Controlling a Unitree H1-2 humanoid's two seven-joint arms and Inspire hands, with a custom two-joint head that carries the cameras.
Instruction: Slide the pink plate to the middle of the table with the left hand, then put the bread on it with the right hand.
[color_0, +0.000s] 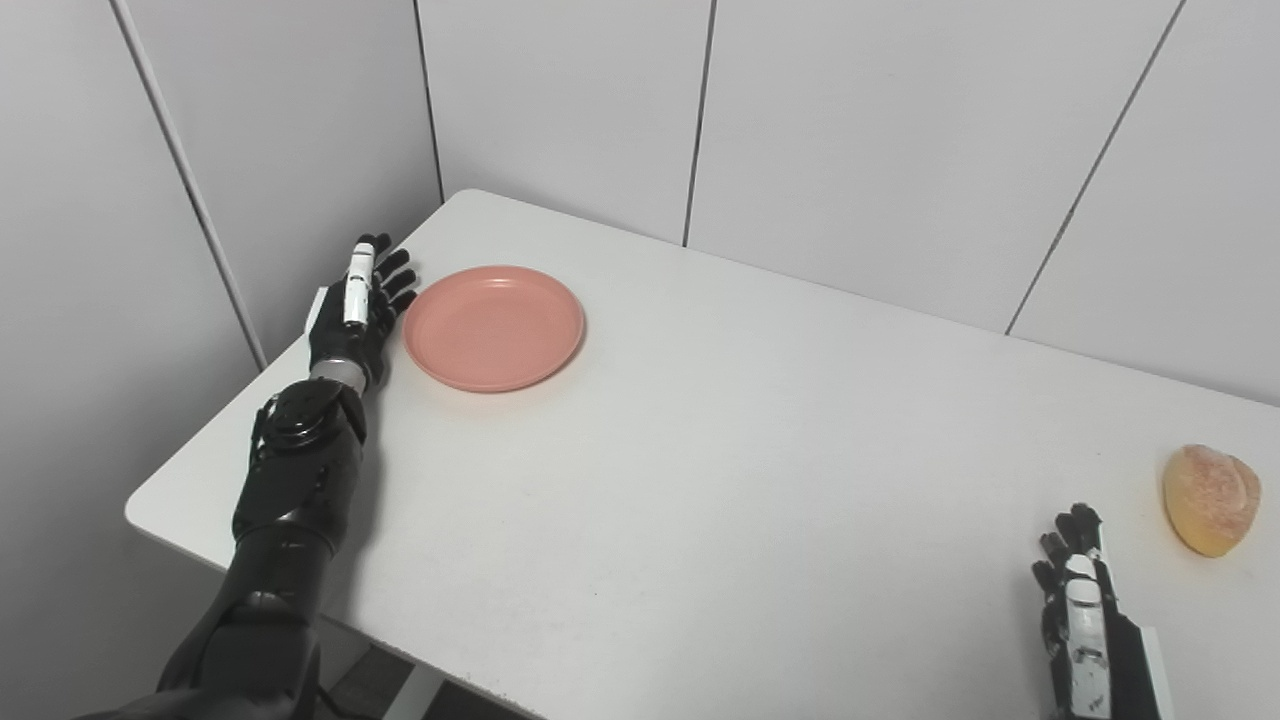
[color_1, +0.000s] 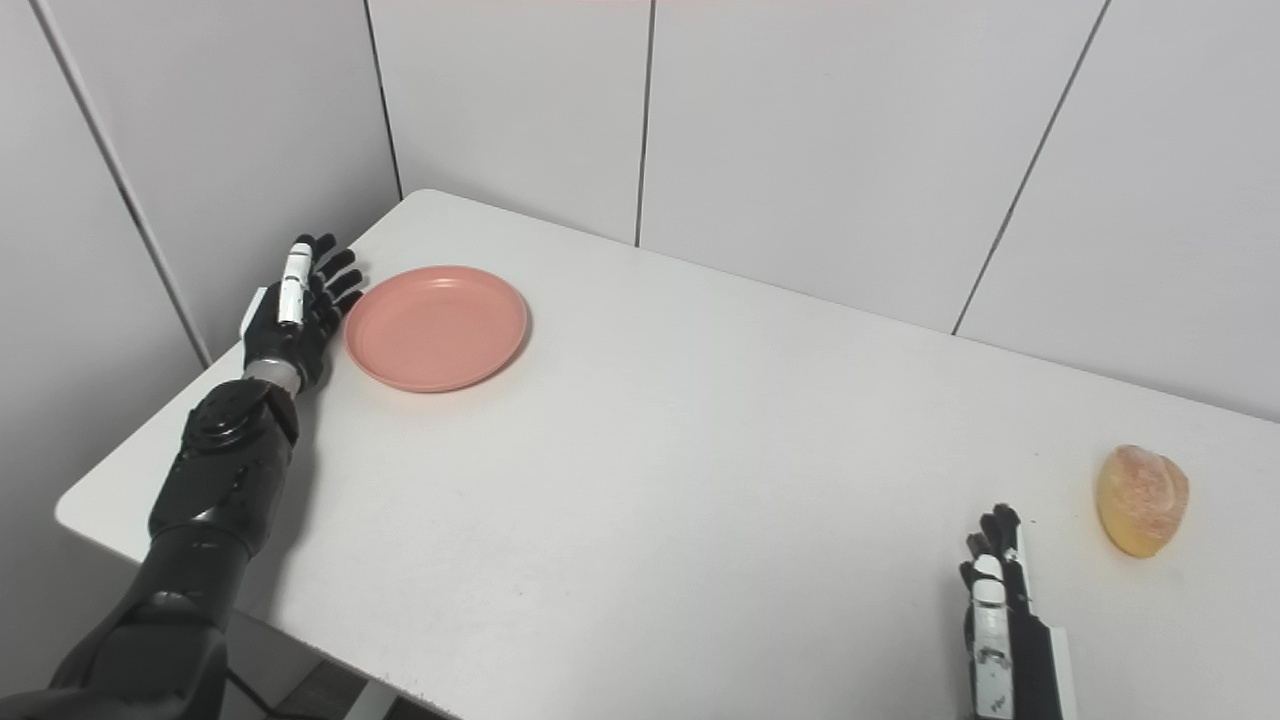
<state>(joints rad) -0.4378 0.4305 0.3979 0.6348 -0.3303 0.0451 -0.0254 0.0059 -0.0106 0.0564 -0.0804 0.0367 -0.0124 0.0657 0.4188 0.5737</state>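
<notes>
Right hand (color_0: 1085, 610): nearest us at the table's (color_0: 720, 480) near edge, just short of the bread, fingers straight and close together, holding nothing.
Bread (color_0: 1211, 497): small rounded roll near the table's right end; we judge it light and soft, so we would cup it from above at its sides without squeezing.
Pink plate (color_0: 493, 326): toward the table's far left corner, flat; we expect it stiff, light and slippery.
Left hand (color_0: 357, 312): fingers spread, empty, just beside the plate's left rim; we would push there.
</notes>
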